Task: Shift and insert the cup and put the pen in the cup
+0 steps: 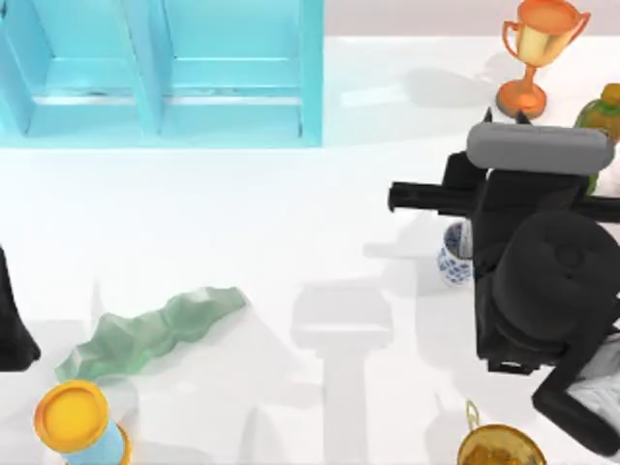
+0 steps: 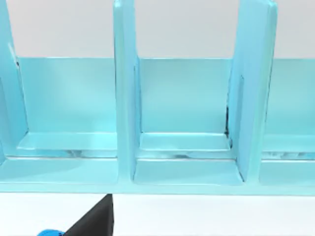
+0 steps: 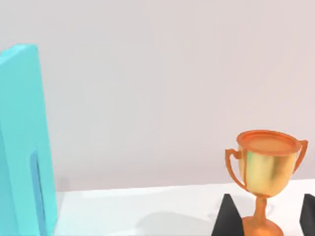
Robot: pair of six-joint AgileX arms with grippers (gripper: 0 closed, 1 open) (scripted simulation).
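Right gripper (image 1: 463,254) hangs under the bulky black arm at the right side of the table in the top view, just over the small white porcelain-style cup with blue floral pattern (image 1: 453,254). The cup stands upright, half hidden beneath the arm, its rounded body and open mouth peeping out at the arm's left edge. From above I cannot tell how the fingers stand around it. Nearby are an orange-gold trophy (image 1: 538,50) at the far right, a green bottle (image 1: 603,114) tucked behind the arm, a crumpled green cloth (image 1: 150,334) at the near left, and a blue cylinder with a yellow top (image 1: 79,424) in the near-left corner. The turquoise shelf rack (image 1: 160,73) sits far left. The left arm is parked at the left edge.

Turning to the left wrist view, the rack's upright dividers (image 2: 125,93) and open compartments face the camera, with a dark fingertip (image 2: 98,219) at the bottom.

Finally, the right wrist view looks past two dark fingertips (image 3: 226,216), spread apart, toward the trophy (image 3: 266,167) and the rack's edge (image 3: 22,142).

As a judgement, the risk is a slanted or shallow hold: the rounded, glossy cup could tip or slip, or swing into the bottle close by.
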